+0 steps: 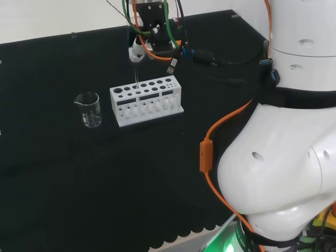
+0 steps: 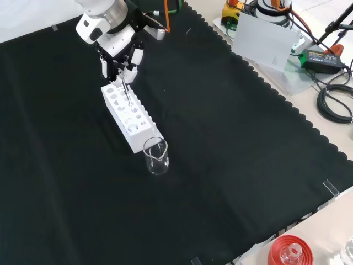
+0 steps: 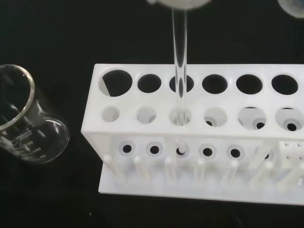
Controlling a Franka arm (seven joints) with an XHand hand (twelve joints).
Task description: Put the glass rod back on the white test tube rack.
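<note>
The white test tube rack [image 1: 146, 100] [image 2: 127, 114] [image 3: 199, 137] stands on the black cloth, with two rows of round holes in its top. The thin clear glass rod [image 1: 136, 79] [image 2: 127, 95] [image 3: 179, 61] stands nearly upright, and its lower end is down inside a hole near the rack's middle. Directly above the rack, the hand [image 1: 138, 48] [image 2: 119, 53] [image 3: 180, 2] is shut on the rod's top end, pinching it between its fingertips.
An empty clear beaker [image 1: 89, 109] [image 2: 156, 156] [image 3: 23, 118] stands close beside one end of the rack. A red ribbed ring [image 2: 289, 251] with a flask sits off the cloth at the front view's bottom right. Cables and a power brick [image 2: 320, 58] lie beyond the cloth's scalloped edge.
</note>
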